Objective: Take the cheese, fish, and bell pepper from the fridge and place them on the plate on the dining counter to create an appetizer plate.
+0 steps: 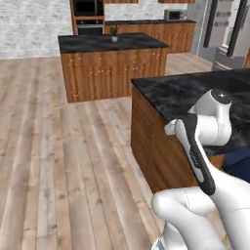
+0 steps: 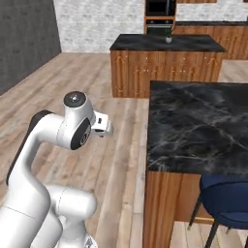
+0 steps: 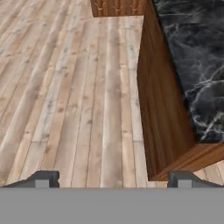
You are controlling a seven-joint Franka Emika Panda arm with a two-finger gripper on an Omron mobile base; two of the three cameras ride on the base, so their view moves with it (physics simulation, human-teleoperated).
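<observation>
Well, from the left base view the arm [image 1: 202, 146] folds up at 5 o'clock, beside the dining counter [image 1: 195, 93] at 3 o'clock; the fridge [image 1: 229, 34] stands far off at 1 o'clock. From the right base view the same counter [image 2: 193, 126] lies at 3 o'clock, a blue chair [image 2: 225, 198] tucked under it. Along the hand view, the gripper [image 3: 111, 179] hangs over wood floor [image 3: 65, 87], fingers spread wide, empty.

dining counter [image 2: 193, 126] cut off right | fridge [image 1: 222, 29] partly cropped, blurry
</observation>
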